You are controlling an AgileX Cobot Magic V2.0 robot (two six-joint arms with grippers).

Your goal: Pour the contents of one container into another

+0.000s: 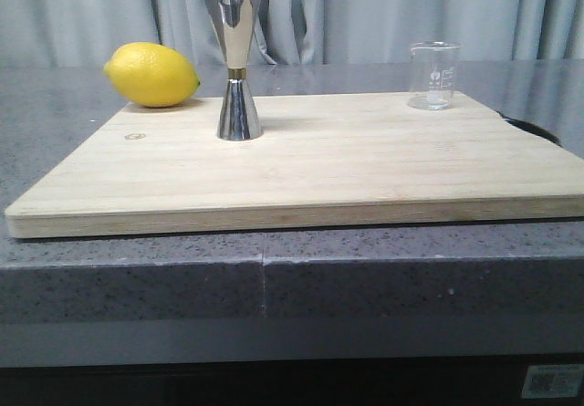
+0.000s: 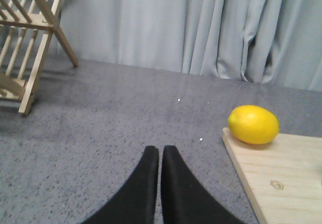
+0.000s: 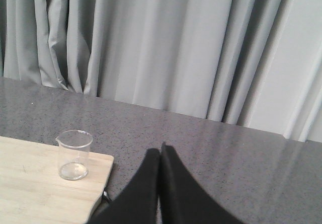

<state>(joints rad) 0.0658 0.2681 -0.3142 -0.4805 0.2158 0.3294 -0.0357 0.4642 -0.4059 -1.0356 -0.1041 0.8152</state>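
A small clear glass beaker stands upright at the far right corner of the wooden board; the right wrist view shows the beaker too. The shiny steel double jigger stands upright on the board's far left part. Neither gripper appears in the front view. My left gripper is shut and empty over grey counter, off the board's left edge. Off the board's right corner, my right gripper is shut and empty, apart from the beaker.
A yellow lemon lies at the board's far left corner, beside the jigger. A wooden rack stands on the counter further left. Grey curtains hang behind the counter.
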